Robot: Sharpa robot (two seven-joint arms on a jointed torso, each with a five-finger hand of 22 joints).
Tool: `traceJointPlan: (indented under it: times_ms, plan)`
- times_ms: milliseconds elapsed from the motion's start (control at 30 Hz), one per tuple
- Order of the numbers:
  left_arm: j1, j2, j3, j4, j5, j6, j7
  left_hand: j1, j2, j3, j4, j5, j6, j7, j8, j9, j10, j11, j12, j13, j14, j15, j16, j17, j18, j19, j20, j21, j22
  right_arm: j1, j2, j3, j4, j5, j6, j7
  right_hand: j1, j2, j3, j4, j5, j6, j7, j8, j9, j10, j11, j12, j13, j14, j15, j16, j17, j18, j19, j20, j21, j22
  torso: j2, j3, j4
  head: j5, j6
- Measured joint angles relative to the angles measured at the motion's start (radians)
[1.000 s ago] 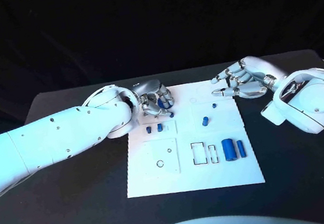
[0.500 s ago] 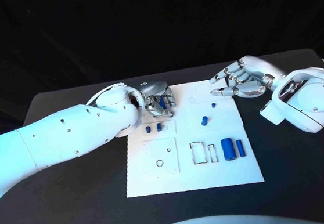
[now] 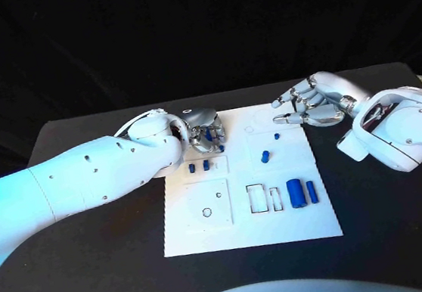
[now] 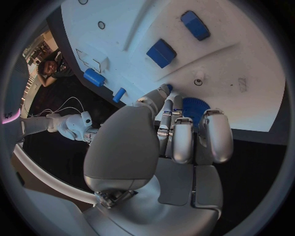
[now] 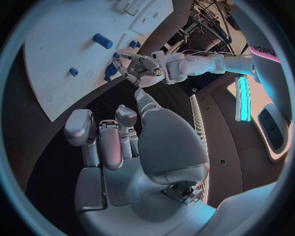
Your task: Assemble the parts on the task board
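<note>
The white task board (image 3: 249,224) lies in the middle of the table. My left hand (image 3: 204,132) hovers over its far left corner and reaches down over a round blue toothed part (image 4: 195,107) on the board. Two small blue blocks (image 3: 199,167) lie just in front of that hand, also seen close up as blue blocks (image 4: 162,52). A short blue peg (image 3: 266,157) and a tiny blue piece (image 3: 278,136) lie mid-board. Two blue cylinders (image 3: 296,194) lie at the near right. My right hand (image 3: 315,106) stays at the board's far right edge, holding nothing, fingers apart.
Rectangular slots (image 3: 258,197) and a square outline with a small hole (image 3: 210,204) mark the board's near half. The black table (image 3: 95,243) stretches to both sides of the board. In the right wrist view the board (image 5: 61,59) and my left hand (image 5: 142,69) appear beyond my right hand.
My left arm has shifted slightly, the hand staying over the board's far left corner and the blue part. The right hand has barely moved.
</note>
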Motion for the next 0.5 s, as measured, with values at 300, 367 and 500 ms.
traceJointPlan:
  times_ms: [300, 367, 500]
  plan:
    - [-0.002, 0.006, 0.0, -0.006, -0.005, 0.013, -0.004, -0.004, 0.004, 0.006, 0.0, 0.0, 0.005, 0.002, 0.0, -0.001, 0.005, -0.002, -0.005, -0.001, 0.0, 0.0, 0.0, -0.002, 0.0, 0.0, 0.0, 0.005, 0.0, 0.0, 0.0, 0.0, 0.001, 0.0, 0.0, 0.0, 0.0, 0.0, 0.0, 0.0, 0.0, 0.0, 0.0, 0.0, 0.0, 0.0, 0.0, 0.0, 0.0, 0.0, 0.0, 0.0, 0.001, 0.0, 0.0, 0.0, 0.0, 0.0, -0.001, 0.0001, 0.0011, -0.002, -0.002]
    - [-0.003, 0.007, 0.0, -0.006, -0.006, 0.014, -0.004, -0.004, 0.004, 0.008, -0.003, 0.0, 0.009, -0.002, 0.0, -0.001, 0.008, 0.001, -0.005, -0.001, 0.0, 0.0, 0.0, -0.003, 0.0, 0.0, 0.0, 0.009, 0.0, 0.0, 0.0, 0.0, 0.001, 0.0, 0.0, 0.0, 0.0, 0.0, 0.0, 0.0, 0.0, 0.0, 0.0, 0.0, 0.0, 0.0, 0.0, 0.0, 0.0, 0.0, 0.0, 0.0, 0.001, 0.0, 0.0, 0.0, 0.0, 0.0, -0.001, 0.0001, 0.0012, -0.001, -0.003]
    - [-0.003, 0.01, 0.0, -0.007, -0.007, 0.015, -0.004, -0.004, 0.004, 0.014, -0.003, 0.0, 0.012, 0.002, 0.0, -0.002, 0.012, -0.001, -0.005, -0.002, 0.0, 0.0, 0.0, -0.003, 0.0, 0.0, 0.0, 0.012, 0.0, 0.0, 0.0, 0.0, 0.001, 0.0, 0.0, 0.0, 0.0, 0.0, 0.0, 0.0, 0.0, 0.0, 0.0, 0.0, 0.0, 0.0, 0.0, 0.0, 0.0, 0.0, 0.0, 0.0, 0.001, 0.0, 0.0, 0.0, 0.0, 0.0, -0.001, 0.0002, 0.0012, -0.001, -0.003]
